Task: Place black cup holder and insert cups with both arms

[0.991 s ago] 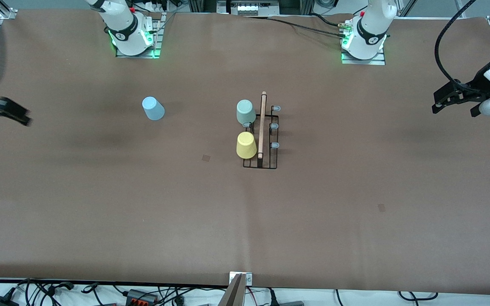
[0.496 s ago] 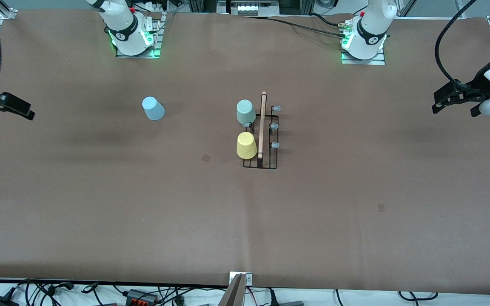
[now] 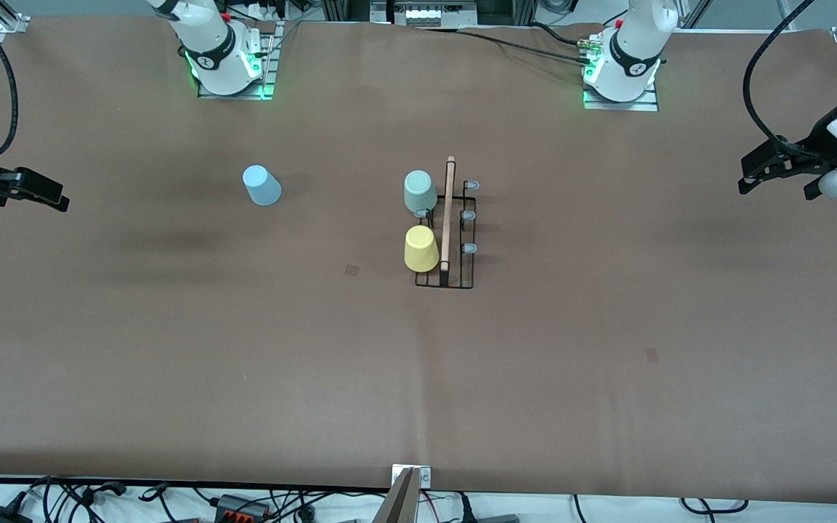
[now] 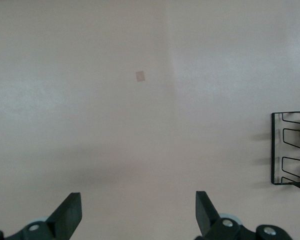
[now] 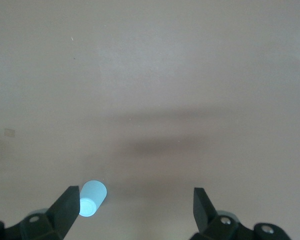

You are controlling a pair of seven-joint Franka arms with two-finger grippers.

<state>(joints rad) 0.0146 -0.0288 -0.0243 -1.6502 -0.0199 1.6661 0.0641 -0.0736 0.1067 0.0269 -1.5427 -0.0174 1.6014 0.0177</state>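
The black cup holder point(image 3: 446, 240) stands on the brown table point(image 3: 418, 378) about midway between the two arms' ends, its light wooden handle point(image 3: 448, 213) running along the top of the wire frame. Two cups sit upside down on prongs along the side toward the right arm's end: the pale green cup point(image 3: 418, 191) farther from the front camera, the yellow cup point(image 3: 420, 248) nearer to it. Between them a pale blue prong tip seems to show bare, though it is small. Three more pale blue prong tips point(image 3: 468, 216) on the side toward the left arm's end carry nothing. The light blue cup point(image 3: 261, 185) stands upside down on the table, well apart from the holder, toward the right arm's end.

The right gripper point(image 3: 22, 189) hangs over the table's edge at the right arm's end, its fingers point(image 5: 65, 212) spread wide with nothing between them; its wrist view shows the light blue cup point(image 5: 92, 198) below. The left gripper point(image 3: 778, 168) hangs over the left arm's end of the table, fingers point(image 4: 70, 214) likewise apart and empty, with a corner of the holder point(image 4: 290, 149) at the margin of its wrist view.
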